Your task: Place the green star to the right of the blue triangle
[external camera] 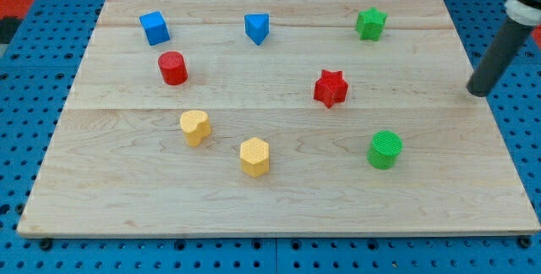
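A: Fig. 1, one view. What sits on the table (279,202)?

B: Eight blocks on pale wood. Along the view's top, from left to right: a blue cube (155,28), the blue triangle (257,28) and the green star (370,23). Below them lie a red cylinder (172,68) at the left and a red star (330,88) right of centre. Lower again are a yellow heart (194,127), a yellow hexagon (254,156) and a green cylinder (385,149).

A: And the star against the triangle?

B: The star already lies to the view's right of the triangle, in about the same row but well apart from it, with bare wood between them.

A: State of the fingers?

B: There are none to open or close. The arm ends in a straight dark rod, which holds nothing. Its tip (480,93) stands at the table's right edge, over or just past the rim; which of the two cannot be told.

A: Does the tip touch a block?

B: No. It is well to the right of the green star and lower in the view, and up and to the right of the green cylinder, clear of both.
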Tool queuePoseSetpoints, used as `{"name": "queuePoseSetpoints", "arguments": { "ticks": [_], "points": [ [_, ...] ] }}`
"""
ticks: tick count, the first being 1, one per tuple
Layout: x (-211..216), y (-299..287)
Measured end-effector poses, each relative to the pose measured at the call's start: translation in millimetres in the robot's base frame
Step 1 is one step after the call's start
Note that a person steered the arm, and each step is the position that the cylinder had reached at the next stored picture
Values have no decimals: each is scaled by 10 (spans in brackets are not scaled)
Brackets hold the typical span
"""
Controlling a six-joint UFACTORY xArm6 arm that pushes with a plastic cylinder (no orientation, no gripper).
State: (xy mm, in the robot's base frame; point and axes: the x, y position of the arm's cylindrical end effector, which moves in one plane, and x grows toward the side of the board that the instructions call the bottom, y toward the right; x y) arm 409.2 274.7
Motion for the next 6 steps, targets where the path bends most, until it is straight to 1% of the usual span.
{"name": "queuePoseSetpoints", "arguments": {
  "ticks": [1,2,3,4,5,6],
  "points": [
    [-660,-518],
    [-1078,-924],
    [-1322,-841],
    [-1416,-670],
    [-1464,-853],
    [-1581,-1359]
  ]
}}
